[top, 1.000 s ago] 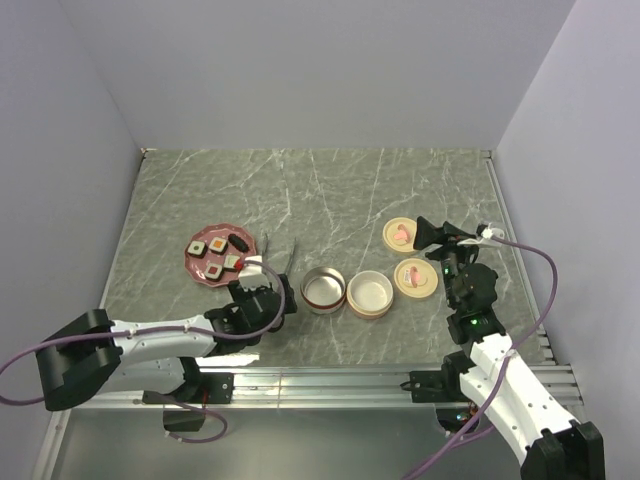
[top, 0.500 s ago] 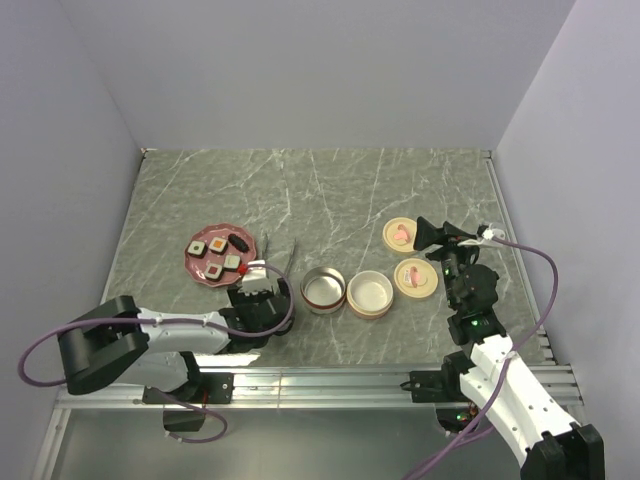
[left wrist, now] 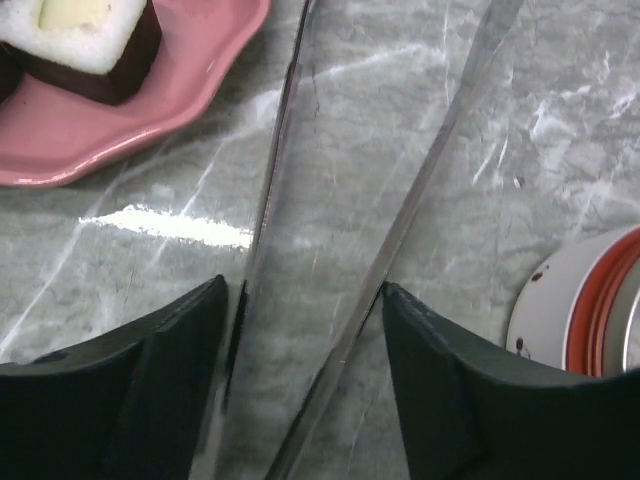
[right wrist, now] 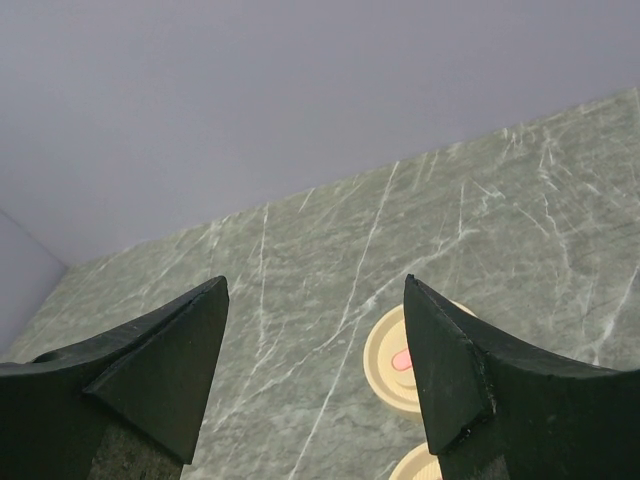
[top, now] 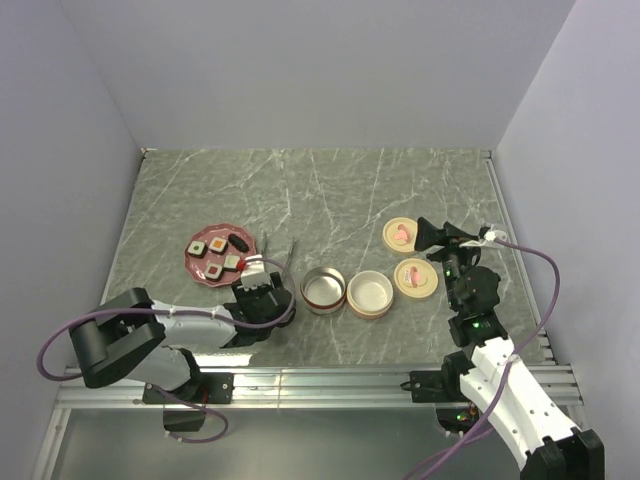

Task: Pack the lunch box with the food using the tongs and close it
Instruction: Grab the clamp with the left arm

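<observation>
Tongs (left wrist: 405, 215) lie between the left gripper's (left wrist: 303, 290) fingers.
Only the left wrist view shows both slim arms straddled, though whether they are pinched cannot be told; food (left wrist: 85, 35) sits ahead-left on its plate (left wrist: 150, 110). The right gripper (right wrist: 315, 285) gapes wide, holding nothing.

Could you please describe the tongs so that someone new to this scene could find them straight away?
On the grey marble table, find the pink plate on the left. Just right of it, before the two open round tins, lie the tongs: two slim silver arms spread in a narrow V, the only long, thin metal thing there.
</observation>
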`<state>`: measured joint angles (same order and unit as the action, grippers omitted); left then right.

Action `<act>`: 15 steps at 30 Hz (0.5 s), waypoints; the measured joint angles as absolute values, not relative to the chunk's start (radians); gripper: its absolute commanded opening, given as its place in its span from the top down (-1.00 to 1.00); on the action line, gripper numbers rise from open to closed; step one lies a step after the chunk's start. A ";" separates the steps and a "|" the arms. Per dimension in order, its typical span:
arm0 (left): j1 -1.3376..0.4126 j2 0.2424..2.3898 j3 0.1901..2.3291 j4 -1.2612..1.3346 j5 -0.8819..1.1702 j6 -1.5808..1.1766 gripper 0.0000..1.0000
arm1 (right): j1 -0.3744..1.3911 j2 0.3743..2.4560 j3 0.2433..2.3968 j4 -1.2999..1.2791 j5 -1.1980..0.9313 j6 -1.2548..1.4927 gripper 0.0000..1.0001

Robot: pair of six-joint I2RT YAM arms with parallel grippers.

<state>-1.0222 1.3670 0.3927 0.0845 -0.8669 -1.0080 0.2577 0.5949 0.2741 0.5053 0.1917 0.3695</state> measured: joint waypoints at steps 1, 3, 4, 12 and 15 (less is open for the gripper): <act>-1.016 1.374 0.393 0.096 -0.869 -1.008 -0.35 | 0.258 0.595 0.274 0.504 0.191 0.369 -0.55; -1.010 1.401 0.401 0.117 -0.879 -1.001 -0.30 | 0.258 0.591 0.274 0.500 0.191 0.370 -0.55; -1.009 1.415 0.410 0.123 -0.884 -0.994 -0.29 | 0.258 0.588 0.273 0.499 0.190 0.370 -0.55; -1.005 1.523 0.467 0.205 -0.897 -0.945 0.09 | 0.258 0.569 0.273 0.492 0.190 0.370 -0.55; -1.004 1.525 0.467 0.210 -0.890 -0.938 0.32 | 0.258 0.569 0.273 0.490 0.190 0.370 -0.55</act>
